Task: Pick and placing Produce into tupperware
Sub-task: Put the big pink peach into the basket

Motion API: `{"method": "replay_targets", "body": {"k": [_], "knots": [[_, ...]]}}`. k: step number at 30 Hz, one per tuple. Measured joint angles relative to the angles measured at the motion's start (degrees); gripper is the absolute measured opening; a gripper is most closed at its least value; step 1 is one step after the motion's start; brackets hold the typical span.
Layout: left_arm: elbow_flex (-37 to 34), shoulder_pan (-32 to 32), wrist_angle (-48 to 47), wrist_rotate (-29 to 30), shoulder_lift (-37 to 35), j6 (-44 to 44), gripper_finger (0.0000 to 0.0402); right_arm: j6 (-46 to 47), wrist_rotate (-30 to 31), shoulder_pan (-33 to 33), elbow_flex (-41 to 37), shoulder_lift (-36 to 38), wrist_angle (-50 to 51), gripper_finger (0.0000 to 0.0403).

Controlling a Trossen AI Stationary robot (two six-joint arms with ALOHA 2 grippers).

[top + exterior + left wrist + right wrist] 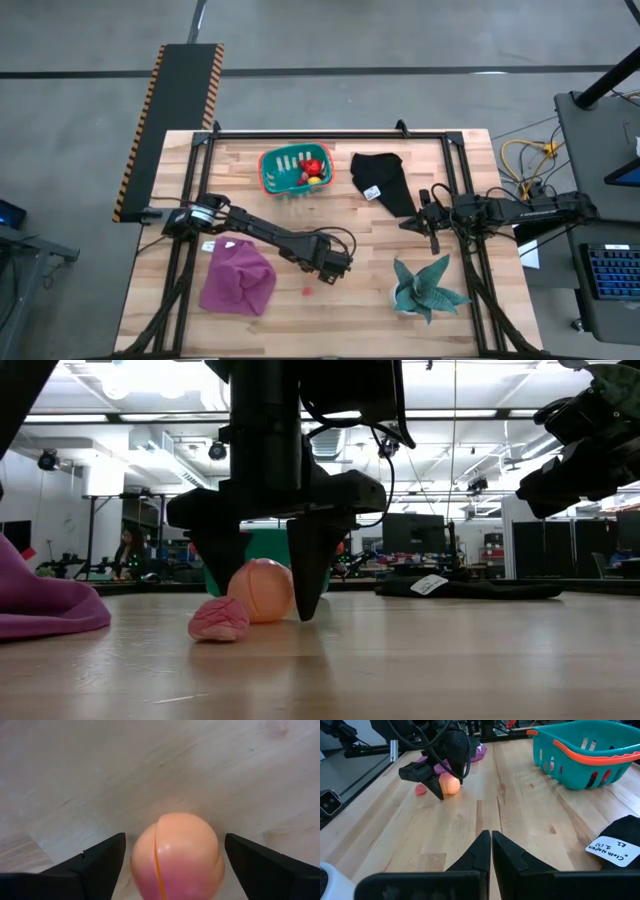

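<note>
Left hand (266, 585) down at the table (340, 310) near the middle of the high view, roughly 6 o'clock from the tupperware, fingers (92, 865) spread wide with a peach-coloured toy fruit (261, 590) sitting right between them. Not squeezing it, gaps on both sides in the left wrist view, fingertips down at table level in the low view. Small pink produce piece (219, 619) lying on the wood just beside the peach, outside the fingers, showing as a tiny reddish dot (307, 292) at about 7 o'clock from the hand in the high view. Teal tupperware (272, 180) parked at the far edge of the table, around 12 o'clock from the left hand and well apart from it, already holding some produce: a red piece (313, 166) and a yellow piece (314, 180) at its right end. Right hand (491, 851) over at 3 o'clock, hovering above the table near the black cloth (385, 180), fingers pressed together with nothing in them, pointing toward the left arm. Purple cloth (238, 278) bunched up at about 9 o'clock from the left hand, teal spiky plant (428, 286) at about 4 o'clock from it near the front edge. White tag with writing on the black cloth, too small to read properly in the high view.
</note>
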State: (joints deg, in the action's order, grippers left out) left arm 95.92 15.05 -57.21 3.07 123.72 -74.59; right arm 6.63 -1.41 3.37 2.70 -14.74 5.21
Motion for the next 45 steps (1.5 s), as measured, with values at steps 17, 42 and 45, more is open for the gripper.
{"method": "replay_targets", "body": {"k": [17, 42, 45], "knots": [[0.00, 0.00, -0.07, -1.34, -0.13, 1.51, 0.0212, 0.48, 0.00, 0.00, 0.00, 0.00, 0.00, 0.0009], [1.00, -0.09, -0.82, -1.49, -0.13, 3.44, 0.0230, 0.47, 0.00, 0.00, 0.00, 0.00, 0.00, 0.0009], [1.47, -0.09, -1.16, -1.49, -0.34, 3.56, 0.0230, 0.48, 0.00, 0.00, 0.00, 0.00, 0.00, 0.0009]]}}
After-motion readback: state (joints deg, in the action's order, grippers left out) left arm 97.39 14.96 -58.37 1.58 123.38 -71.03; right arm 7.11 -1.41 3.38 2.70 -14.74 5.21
